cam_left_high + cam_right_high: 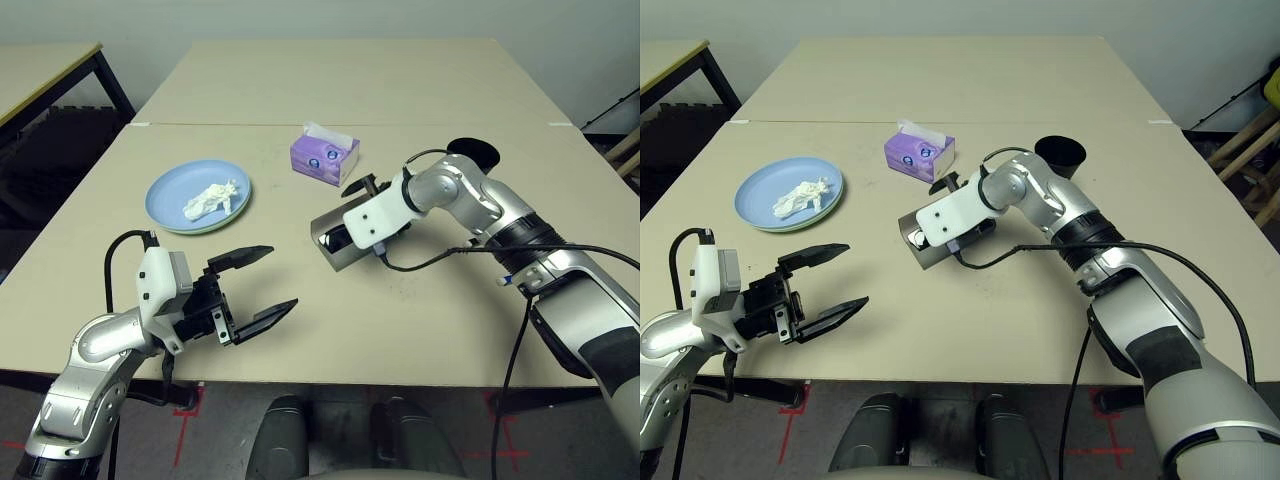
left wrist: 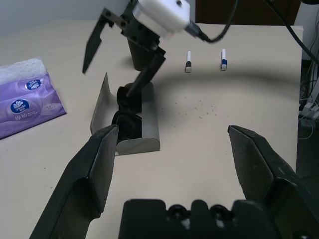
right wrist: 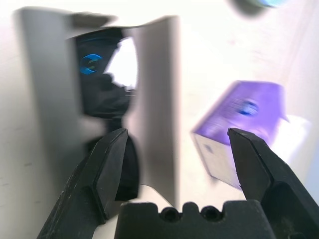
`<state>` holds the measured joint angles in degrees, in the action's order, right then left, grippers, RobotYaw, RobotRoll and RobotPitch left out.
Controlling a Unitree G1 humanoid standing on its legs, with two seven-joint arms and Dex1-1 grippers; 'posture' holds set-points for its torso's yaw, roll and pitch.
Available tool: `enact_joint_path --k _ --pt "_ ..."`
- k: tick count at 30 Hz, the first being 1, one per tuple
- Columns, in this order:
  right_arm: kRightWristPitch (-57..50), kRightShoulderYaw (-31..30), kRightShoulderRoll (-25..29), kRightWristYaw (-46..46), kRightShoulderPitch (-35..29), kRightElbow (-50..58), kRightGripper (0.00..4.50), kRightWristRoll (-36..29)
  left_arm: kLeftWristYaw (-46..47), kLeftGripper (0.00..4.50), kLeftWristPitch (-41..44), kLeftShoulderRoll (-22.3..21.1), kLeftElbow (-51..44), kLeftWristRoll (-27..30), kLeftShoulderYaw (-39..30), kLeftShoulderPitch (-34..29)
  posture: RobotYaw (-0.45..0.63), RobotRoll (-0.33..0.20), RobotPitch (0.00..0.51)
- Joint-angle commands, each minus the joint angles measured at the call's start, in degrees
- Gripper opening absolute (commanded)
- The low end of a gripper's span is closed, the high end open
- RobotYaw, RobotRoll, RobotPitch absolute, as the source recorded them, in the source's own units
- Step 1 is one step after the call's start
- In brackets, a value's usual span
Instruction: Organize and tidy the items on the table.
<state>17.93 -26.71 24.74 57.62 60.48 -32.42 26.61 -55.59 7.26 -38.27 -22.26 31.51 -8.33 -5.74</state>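
A grey glasses case lies open mid-table with the black sunglasses inside it. My right gripper hangs open over the case, one finger reaching down toward the sunglasses and holding nothing. My left gripper stands open and empty above the table near its front left. The crumpled white tissue rests on the blue plate, which is stacked on the green plate. The purple tissue box stands behind the case. A black cup is behind my right arm. Two white markers lie beyond the case.
A smaller tan table with black legs stands off to the far left. A seam crosses the tabletop behind the items. Black cables trail from my right wrist over the table.
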Motion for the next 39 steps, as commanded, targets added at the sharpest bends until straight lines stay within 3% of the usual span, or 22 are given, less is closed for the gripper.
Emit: enact_joint_path --k 1,8,16,25,30,39 --pt "-4.86 3.35 1.09 1.72 -0.14 3.58 4.47 -3.94 -0.77 4.50 -0.15 0.03 1.00 -0.44 0.59 0.56 0.21 0.000 0.072" --pt "-20.08 11.82 3.23 3.35 -6.38 14.31 4.47 -13.84 -1.26 4.50 -0.45 0.04 2.12 -0.77 0.90 1.84 0.20 0.000 0.066" --pt "-33.17 21.69 3.13 -0.58 -19.20 29.39 4.47 -26.42 -1.91 4.50 -1.21 0.00 3.41 -1.56 1.29 2.39 0.18 0.000 0.058" --pt "-34.26 29.62 -0.24 -5.98 -36.85 40.85 4.47 -39.72 -1.98 4.50 -1.62 0.49 4.43 -1.98 1.32 2.82 0.18 0.000 0.048" --pt "-34.92 32.20 -2.29 -8.41 -43.80 41.87 4.47 -45.53 -1.93 4.50 -1.82 0.68 4.73 -1.99 1.23 2.65 0.17 0.000 0.042" --pt "-28.98 32.86 -1.99 -9.36 -50.71 39.11 4.47 -47.13 -2.12 4.50 -2.08 0.99 5.33 -1.61 0.65 2.70 0.17 0.000 0.043"
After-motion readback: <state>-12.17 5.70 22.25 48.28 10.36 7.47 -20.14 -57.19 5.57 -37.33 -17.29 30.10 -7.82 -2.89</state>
